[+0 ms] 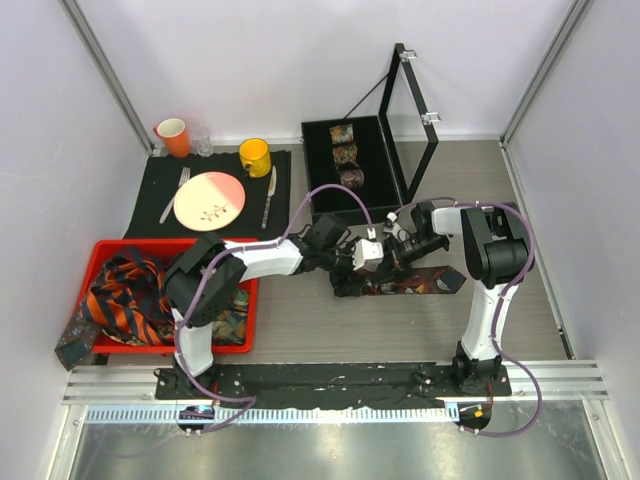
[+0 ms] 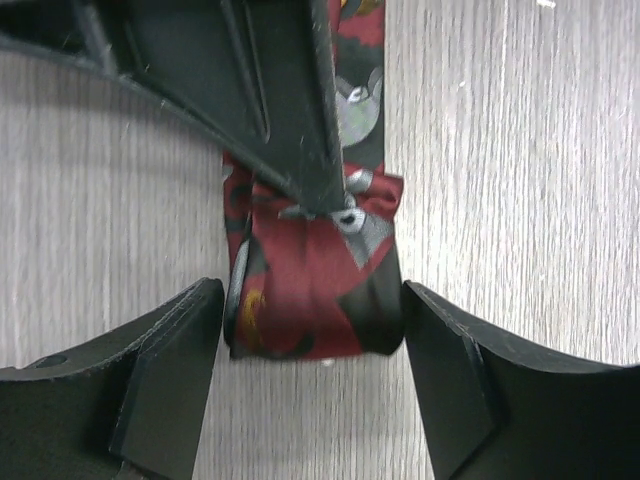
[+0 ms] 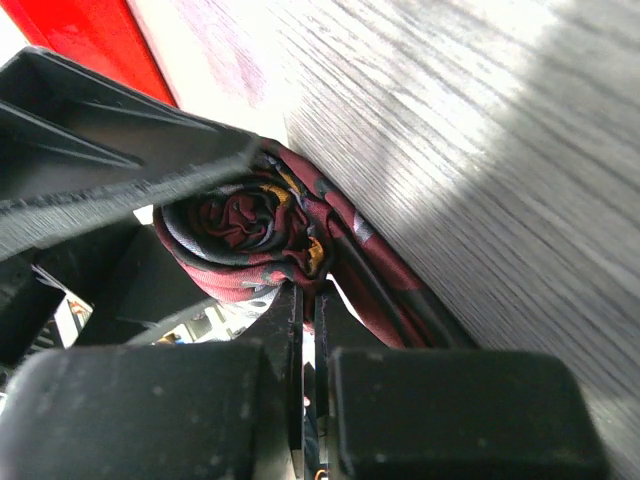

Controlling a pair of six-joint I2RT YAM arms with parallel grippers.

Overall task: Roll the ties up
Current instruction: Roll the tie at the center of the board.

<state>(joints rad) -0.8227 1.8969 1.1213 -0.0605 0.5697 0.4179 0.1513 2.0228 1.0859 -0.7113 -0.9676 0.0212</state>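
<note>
Alignment of coil and tail decides the coming move: the dark red patterned tie [image 1: 425, 283] lies in the middle of the table, its long axis roughly parallel to the near edge, the flat tail running toward the right edge and the rolled part [image 2: 300, 330] at its left end, where both arms meet. The left gripper [image 2: 312, 300] is released, one finger [image 2: 170, 370] off each side edge of the fabric, so the coil sits between them with a thin gap on either side; nothing is held there. The right gripper [image 3: 308, 300] is clenched, its tips pressed against the coil from the tail side, and whether they nip a fold of cloth cannot be told. Seen from the right wrist, the spiral [image 3: 245, 225] looks tight and only partly built, with much of the strip not yet wound. By my reading the coil's axis runs across the strip, so further rolling would have to travel rightward along the tail, straight toward the right arm, which is the nearer to the free length, while the left arm is placed to close on the coil's flanks. Other ties [image 1: 125, 290] lie heaped in the red bin [image 1: 175, 245] by the near left corner, and finished coils [image 1: 345, 155] sit in the black box [image 1: 318, 128] toward the far edge
</note>
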